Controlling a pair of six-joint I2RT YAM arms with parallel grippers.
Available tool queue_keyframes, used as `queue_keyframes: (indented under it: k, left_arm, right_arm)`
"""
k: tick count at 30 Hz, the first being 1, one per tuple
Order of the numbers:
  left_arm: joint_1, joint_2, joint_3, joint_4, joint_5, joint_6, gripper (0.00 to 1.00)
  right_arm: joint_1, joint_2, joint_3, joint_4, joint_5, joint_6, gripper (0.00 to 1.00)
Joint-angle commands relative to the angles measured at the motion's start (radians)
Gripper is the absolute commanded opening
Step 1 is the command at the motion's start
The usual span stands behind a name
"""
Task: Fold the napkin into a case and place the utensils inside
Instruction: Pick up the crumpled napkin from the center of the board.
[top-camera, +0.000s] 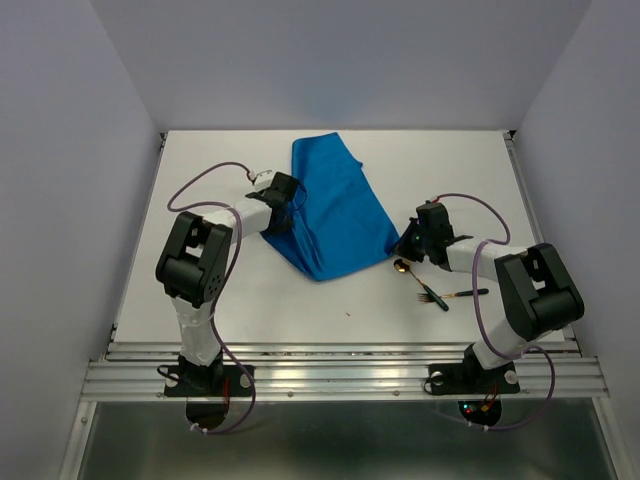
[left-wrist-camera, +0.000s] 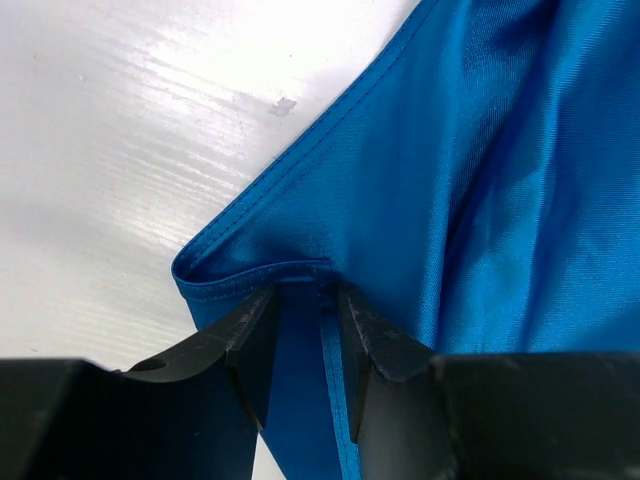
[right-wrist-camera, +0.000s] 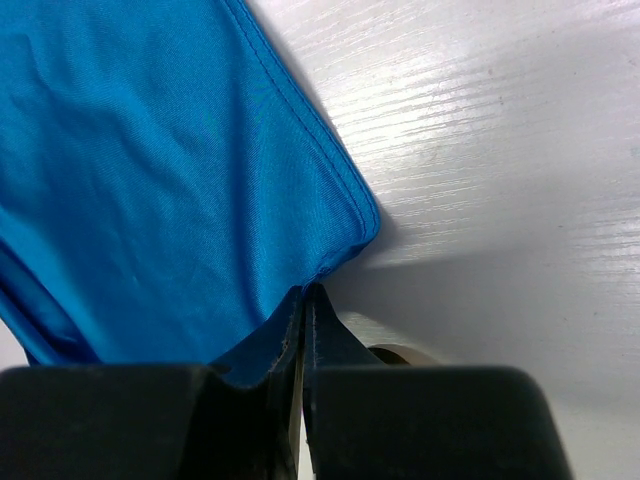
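Nearest, the small gold-headed, green-handled spoon (top-camera: 401, 266) and fork (top-camera: 430, 297) lie on the white table (top-camera: 230, 300) just beside the right hand (right-wrist-camera: 305, 295), which is clamped tight on a corner of the bright royal-blue cloth napkin (top-camera: 335, 200); dragging that corner could knock the spoon aside. Farther back, the left hand (left-wrist-camera: 305, 290) reaches low over the napkin's left edge, about a quarter open astride a folded hem, so the cloth may slip free.

**White counter boxed in by pale walls**

A white counter (top-camera: 280, 300) with a fine wood-like grain spreads up and to the left of the left fingers (left-wrist-camera: 245, 335) and to the right of the right fingers (right-wrist-camera: 335, 348), catching soft glare. Plain lavender-grey walls (top-camera: 330, 60) close it in on three sides. An aluminium rail (top-camera: 340, 375) edges its near side, with a glossy grey surface (top-camera: 330, 440) below.
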Motion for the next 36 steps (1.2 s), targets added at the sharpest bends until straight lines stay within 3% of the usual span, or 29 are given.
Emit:
queue_keyframes:
  k: [1,11,17,27,33,36]
  left_arm:
    - [-0.002,0.039,0.045,-0.035,-0.033,0.020,0.40]
    - [-0.002,0.020,0.045,-0.065,-0.048,0.014,0.12]
    - [-0.002,-0.103,0.015,-0.101,-0.089,0.013,0.13]
    - [-0.002,-0.181,-0.083,-0.040,-0.011,0.007,0.07]
    - [-0.002,-0.165,-0.106,-0.007,0.036,0.011,0.23]
    - [-0.002,-0.148,-0.120,0.008,0.052,0.011,0.22]
  right_arm:
    - [-0.004,-0.008,-0.001,0.036,0.007,-0.001,0.01]
    - [-0.004,0.006,0.005,0.032,0.012,0.002,0.01]
    - [-0.004,0.015,0.010,0.024,0.032,0.000,0.01]
    - [-0.004,0.019,0.011,0.024,0.043,0.010,0.01]
    - [-0.004,0.022,0.010,0.024,0.044,0.011,0.01]
    - [-0.004,0.024,0.008,0.026,0.044,0.011,0.01]
